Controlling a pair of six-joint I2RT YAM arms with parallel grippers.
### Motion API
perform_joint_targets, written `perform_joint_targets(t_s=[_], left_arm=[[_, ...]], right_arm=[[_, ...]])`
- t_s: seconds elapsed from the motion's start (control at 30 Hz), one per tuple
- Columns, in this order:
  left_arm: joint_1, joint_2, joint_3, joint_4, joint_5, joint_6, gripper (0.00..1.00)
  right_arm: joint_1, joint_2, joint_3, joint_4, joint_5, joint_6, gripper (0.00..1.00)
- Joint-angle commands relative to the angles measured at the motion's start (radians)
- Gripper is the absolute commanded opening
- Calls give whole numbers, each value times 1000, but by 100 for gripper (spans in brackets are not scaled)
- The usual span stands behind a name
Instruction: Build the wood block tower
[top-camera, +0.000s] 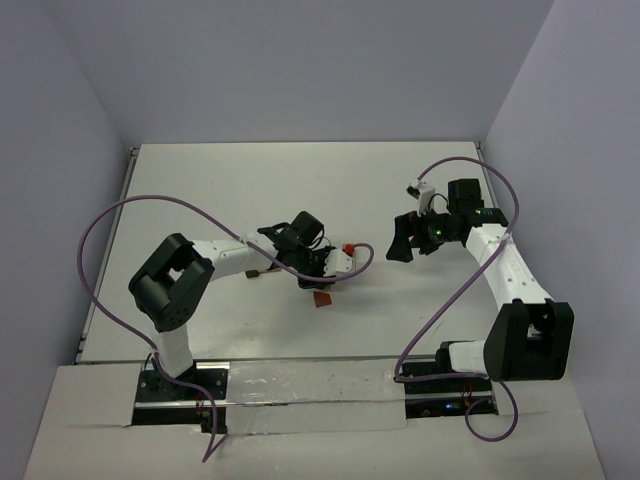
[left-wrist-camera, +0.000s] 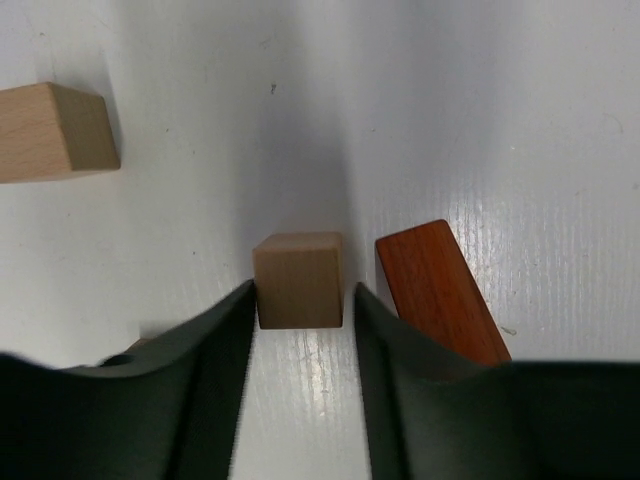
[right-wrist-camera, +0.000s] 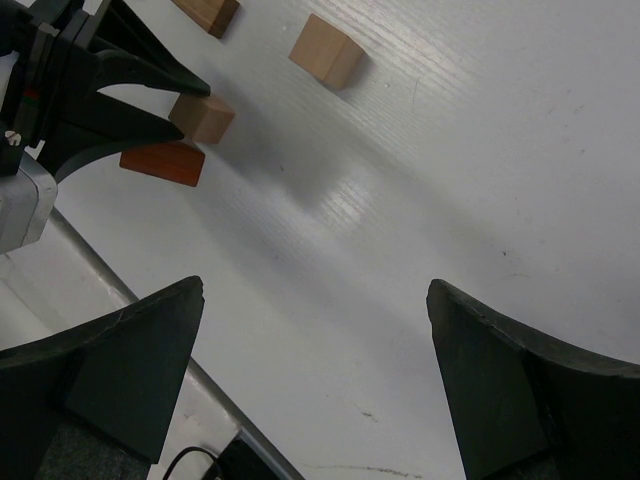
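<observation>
A small tan cube (left-wrist-camera: 298, 280) rests on the white table between the fingertips of my left gripper (left-wrist-camera: 303, 292), which is closing on its sides. The reddish-brown wedge (left-wrist-camera: 435, 290) lies flat just right of that gripper's right finger. Another tan block (left-wrist-camera: 55, 130) lies apart at the upper left. In the right wrist view the same cube (right-wrist-camera: 200, 118) and wedge (right-wrist-camera: 162, 163) sit at the left gripper's tips, with two more blocks (right-wrist-camera: 326, 50) (right-wrist-camera: 208, 12) beyond. All blocks lie singly; none is stacked. My right gripper (right-wrist-camera: 315, 290) hangs open and empty, off to the right (top-camera: 400, 240).
The table's near edge (right-wrist-camera: 100, 270) runs some way from the wedge. Purple cables (top-camera: 110, 215) loop over both arms. Grey walls (top-camera: 60, 150) enclose the table on the left, back and right.
</observation>
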Motion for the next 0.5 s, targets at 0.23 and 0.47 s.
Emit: perform_joint_targets(t_s=[0.23, 0.47], left_arm=[[0, -16, 49, -61, 16, -5, 14], [146, -117, 75, -276, 130, 58, 8]], right_arm=[[-4, -26, -1, -5, -24, -6, 100], [-5, -30, -6, -1, -29, -9, 100]])
